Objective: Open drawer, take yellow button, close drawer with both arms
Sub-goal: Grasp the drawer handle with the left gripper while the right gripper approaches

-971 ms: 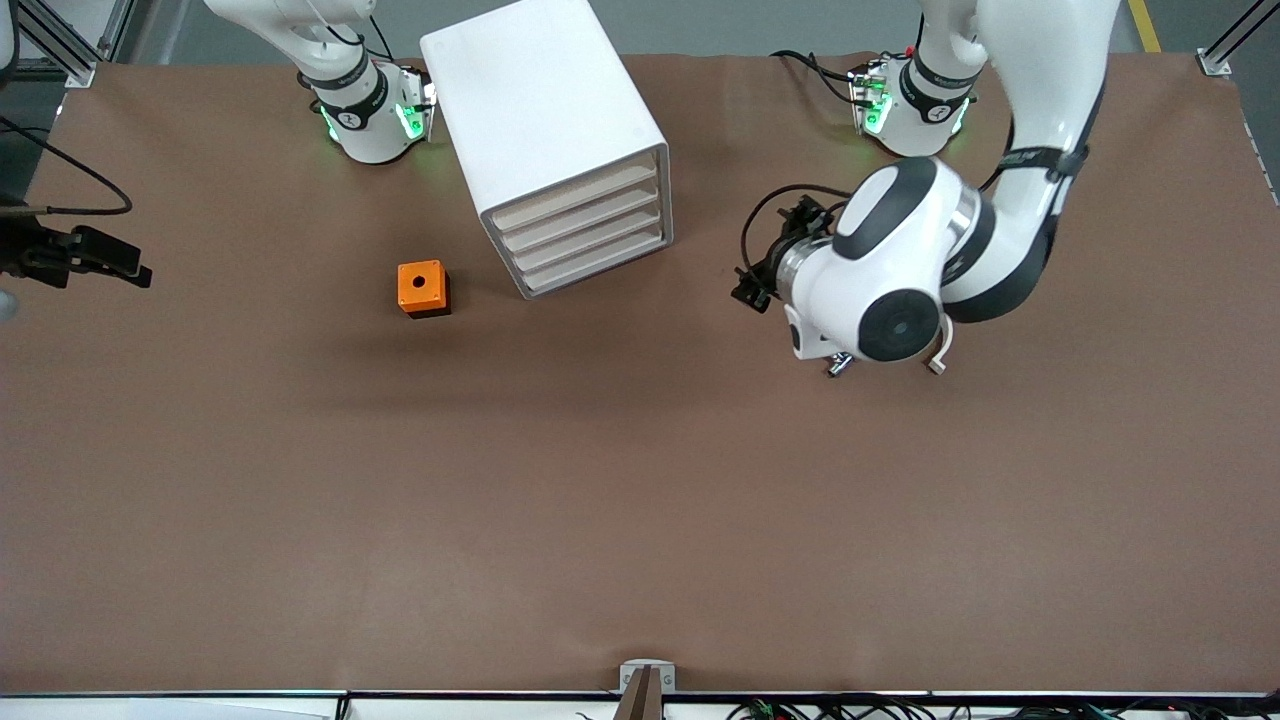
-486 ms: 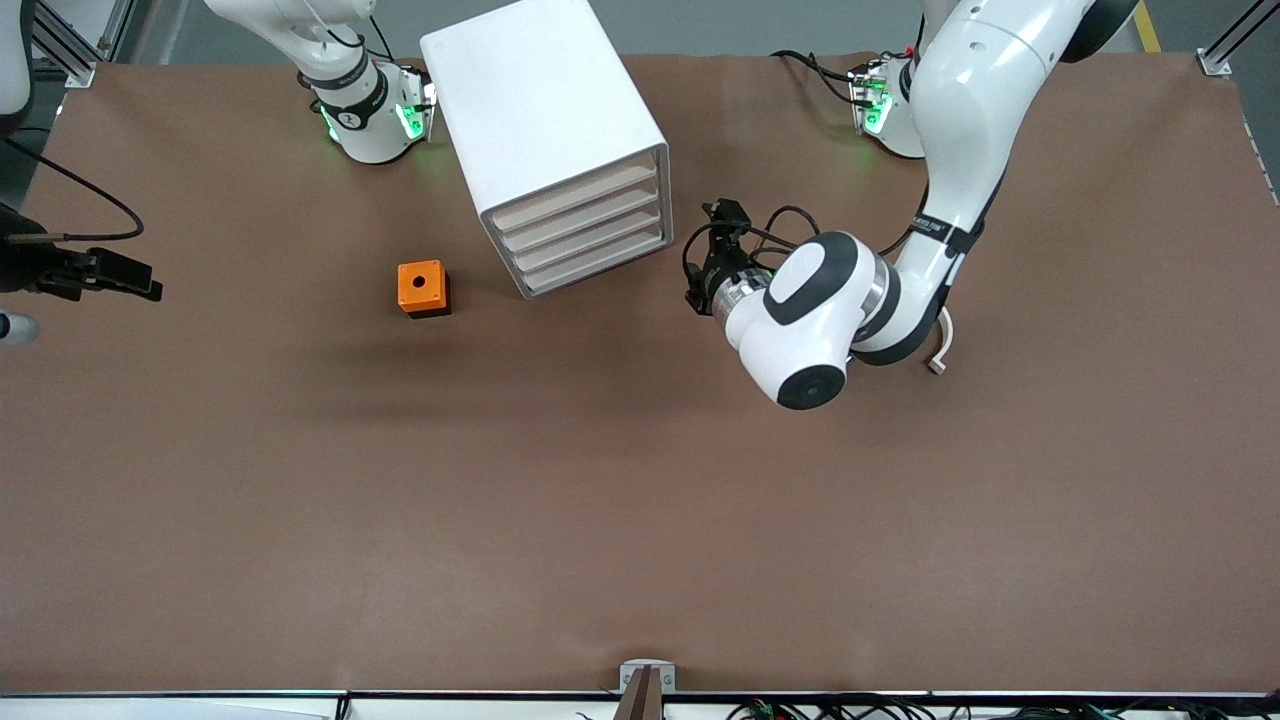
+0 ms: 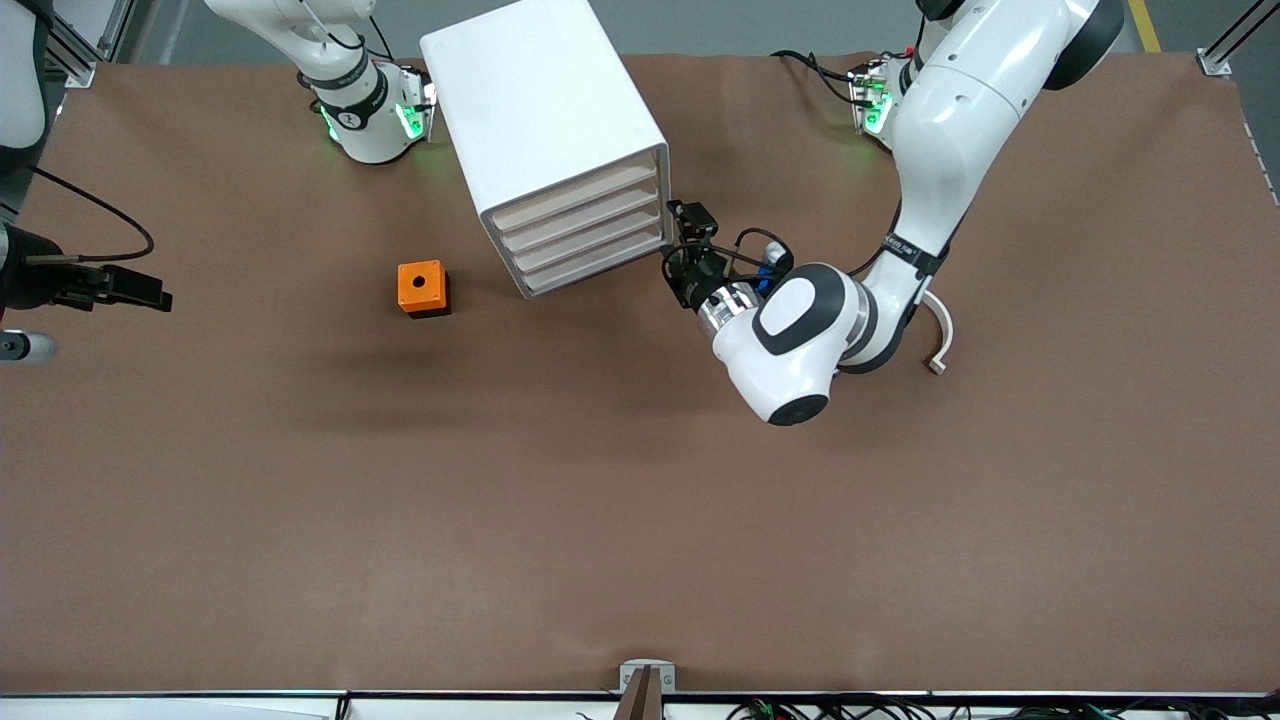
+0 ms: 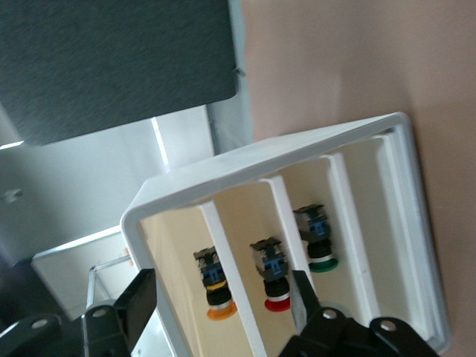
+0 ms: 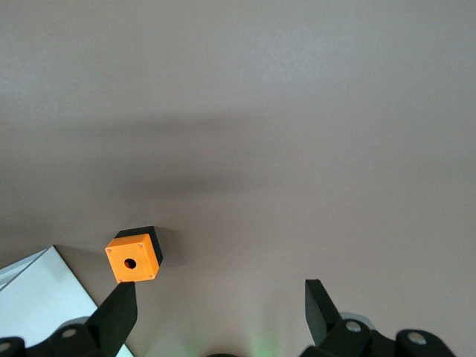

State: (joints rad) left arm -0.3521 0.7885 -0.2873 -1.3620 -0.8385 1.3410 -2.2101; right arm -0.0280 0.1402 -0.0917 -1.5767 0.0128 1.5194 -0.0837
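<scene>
- Front view: the left arm (image 3: 930,150) is bent down from its base and folded at the elbow, with its wrist low over the brown table (image 3: 640,520).
- The left gripper (image 3: 675,268) is pointed at the front of the boxy white plastic cabinet (image 3: 540,110), just beside the front's corner toward the left arm's end of the table; contact cannot be made out.
- The drawer (image 3: 575,195), a wide shallow white tray and the highest of four alike fronts, is seen shut, flush with the three below it.
- A small orange square box with a round hole (image 3: 422,287) stands on the table toward the right arm's end, apart from the cabinet. Broad bare table lies nearer the camera.
- The right arm (image 3: 330,60) is coming down slowly, its right gripper (image 3: 150,293) held up at the table's edge at that end.
- Left wrist view: the left gripper (image 4: 222,291) is seen with its black fingers (image 4: 137,301) spread and nothing between them.
- The drawer (image 4: 175,253) is faced head-on. Inside it the button (image 4: 216,286), tiny with an orange-yellow cap and a dark body, is framed between the two fingers but lies deeper in.
- A red-capped button (image 4: 271,279) and a green-capped button (image 4: 318,245) sit in the next two levels.
- Right wrist view: the right gripper (image 5: 220,290) is seen with its fingers (image 5: 119,312) spread wide and empty, high above the orange box (image 5: 134,259) and open table.
</scene>
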